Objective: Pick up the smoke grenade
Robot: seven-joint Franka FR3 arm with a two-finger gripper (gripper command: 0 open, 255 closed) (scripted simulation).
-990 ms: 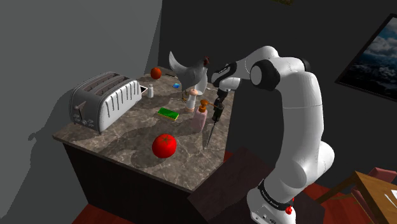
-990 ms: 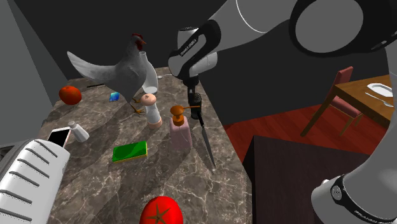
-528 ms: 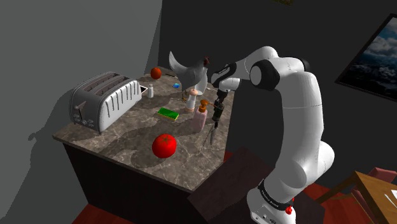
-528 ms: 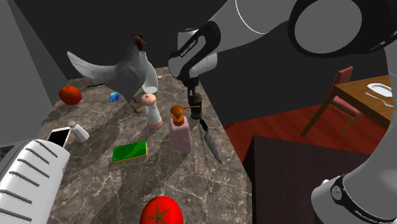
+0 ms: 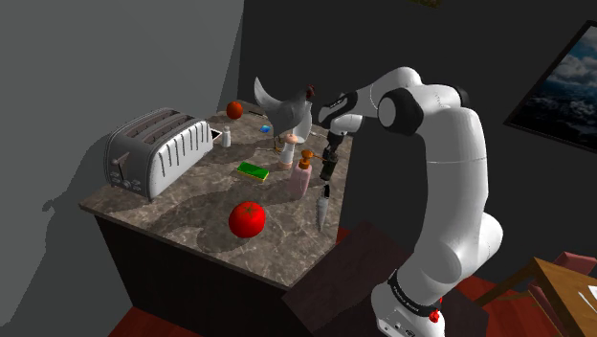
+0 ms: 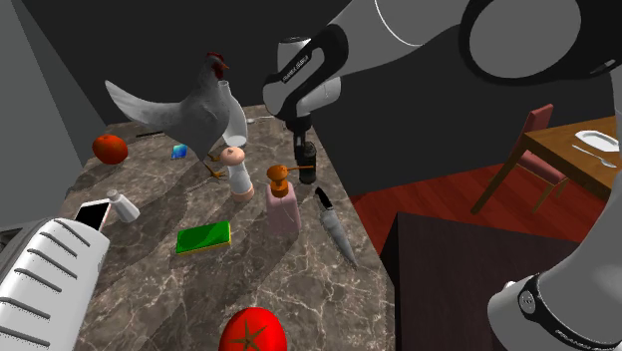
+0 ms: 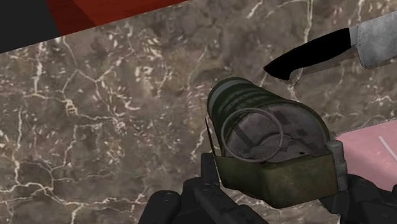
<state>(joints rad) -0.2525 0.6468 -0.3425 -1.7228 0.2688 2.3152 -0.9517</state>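
The white arm (image 5: pixel 450 172) reaches over the marbled worktop (image 5: pixel 182 215), which carries a silver toaster (image 5: pixel 158 148), a grey chicken figure (image 6: pixel 189 110), a red tomato (image 5: pixel 247 219), a pink pump bottle (image 6: pixel 282 207) and a knife (image 6: pixel 336 231) lying flat by the edge. The black tool (image 6: pixel 305 150) is clenched around the smoke grenade (image 7: pixel 267 127), a dark olive cylinder with a pull ring, held upright just beside the bottle's pump, near the knife's handle; whether its base touches the marble cannot be told
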